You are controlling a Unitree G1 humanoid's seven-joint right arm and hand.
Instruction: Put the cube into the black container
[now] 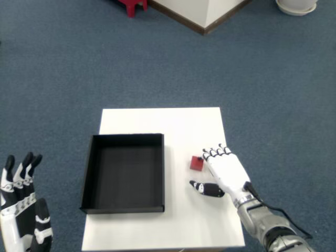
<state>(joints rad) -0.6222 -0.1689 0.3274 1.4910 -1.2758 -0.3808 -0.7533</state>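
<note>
A small red cube (197, 163) lies on the white table (157, 119), a little right of the black container (125, 172). My right hand (224, 172) rests just right of the cube, fingertips curled down beside its right edge and thumb stretched out below it. The fingers are apart and hold nothing; whether they touch the cube is unclear. The container is an open, shallow square tray with nothing in it. My left hand (21, 210) hovers off the table at the lower left, fingers spread.
Blue carpet surrounds the small table. A red stool (132, 5), a white wall corner (202, 13) and a white pot base (297, 5) stand far back.
</note>
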